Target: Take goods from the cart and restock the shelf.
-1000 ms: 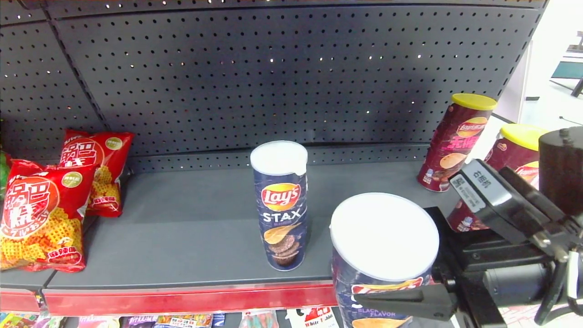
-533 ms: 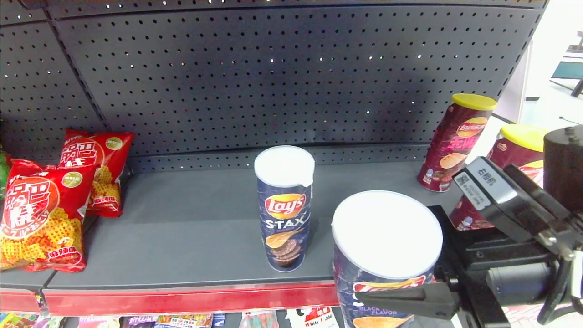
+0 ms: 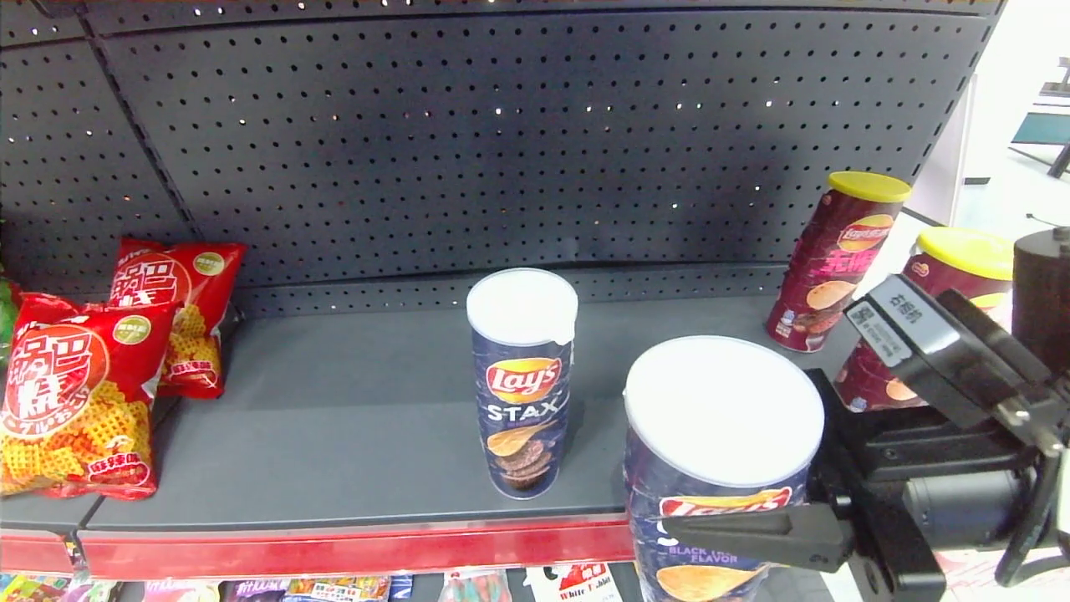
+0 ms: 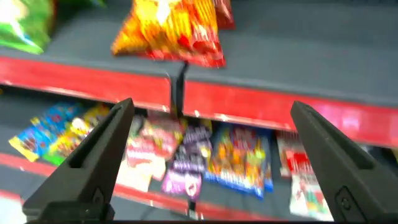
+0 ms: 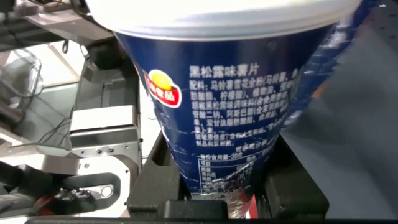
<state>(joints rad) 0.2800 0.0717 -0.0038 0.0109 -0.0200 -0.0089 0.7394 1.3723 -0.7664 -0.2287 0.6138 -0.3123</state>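
A tall cylindrical crisp can (image 3: 719,468), dark blue cardboard under a flat white plastic lid, stood upright in the right gripper (image 3: 736,531), whose black fingers were clamped against its sides; one finger crossed the label, the other was hidden behind the can. The can hung just in front of the red front strip (image 3: 334,548) of the shelf (image 3: 334,418), its base cut off by the frame's lower edge. A matching can (image 3: 522,393) stood on the matte grey deck to its left, near the front, before a perforated metal back panel (image 3: 501,150). Two crinkled red snack bags (image 3: 75,401) leaned at the far left; two maroon cans with yellow lids (image 3: 836,259) stood at the right, the nearer partly hidden by the arm. From the left wrist, the left gripper (image 4: 211,112) was spread wide and held nothing, its tapered black fingers framing blurred glossy packets (image 4: 205,155) on a lower shelf, below an orange-red bag (image 4: 171,28). From the right wrist, the held can loomed close, its white lid rim and small white print plain, its foot seated between black finger blocks; the grey metal frames (image 5: 102,124) behind were hard to make out.
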